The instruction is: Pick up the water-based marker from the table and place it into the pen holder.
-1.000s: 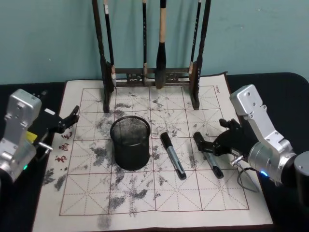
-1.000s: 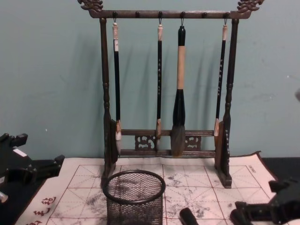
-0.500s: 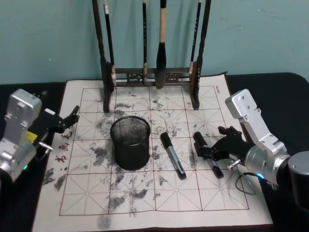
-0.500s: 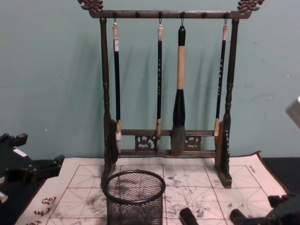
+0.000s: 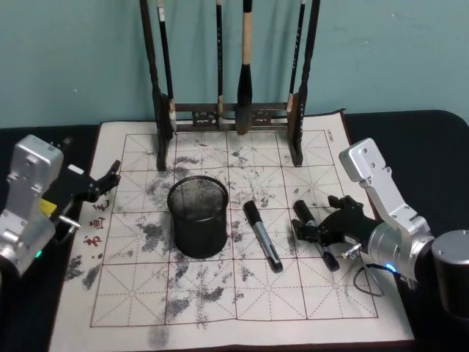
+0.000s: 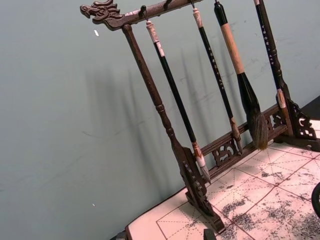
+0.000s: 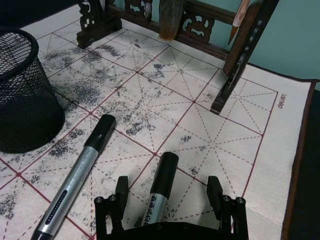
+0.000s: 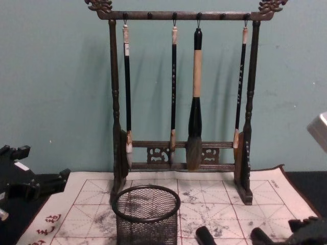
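Since a second ago the right arm has sunk lower, wrist near the worktop. Its right gripper (image 7: pixel 167 185) has jaws apart astride the marker (image 7: pixel 157 194), which lies flat on the mat (image 5: pixel 146 308) right of the holder (image 5: pixel 198 216); a second marker (image 5: pixel 261 236) lies between them. Left of the holder the left gripper (image 5: pixel 94 192) idles, jaws apart. Behind the holder stands the rack (image 5: pixel 227 114).

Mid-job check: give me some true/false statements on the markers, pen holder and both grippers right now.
The right gripper straddles the right marker, fingers open: true.
A marker stands in the pen holder: false; the right marker and left marker both lie on the mat.
The left gripper hovers over the pen holder: false; it sits by the mat's left edge.
The pen holder stands upright: true.
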